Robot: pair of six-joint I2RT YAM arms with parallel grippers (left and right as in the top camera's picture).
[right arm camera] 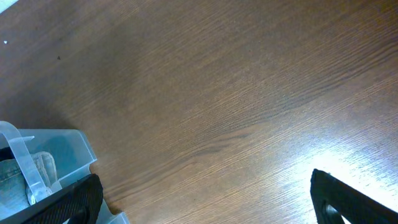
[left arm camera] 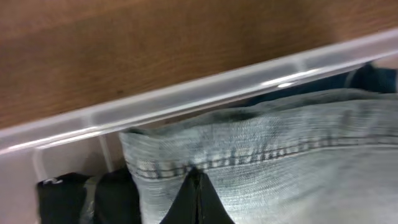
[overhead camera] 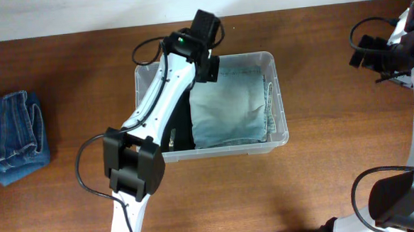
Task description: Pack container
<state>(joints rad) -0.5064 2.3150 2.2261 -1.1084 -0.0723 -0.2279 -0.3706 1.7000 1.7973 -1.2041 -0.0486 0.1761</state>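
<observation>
Pale jeans (overhead camera: pixel 228 111) were seen in the container (overhead camera: pixel 282 115).
The left gripper (left arm camera: pixel 196 198) was shut by them; the right gripper (right arm camera: pixel 204 180) was held wide.

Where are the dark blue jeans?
In the overhead view, the dark blue jeans lie folded on the table at the far left edge, apart from the container, which holds lighter jeans.

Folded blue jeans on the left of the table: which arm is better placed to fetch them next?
Probably left. The left gripper, shut on the light-wash jeans in the container, works on the same side as the folded blue jeans. The right gripper hangs open over bare table, far away.
</observation>
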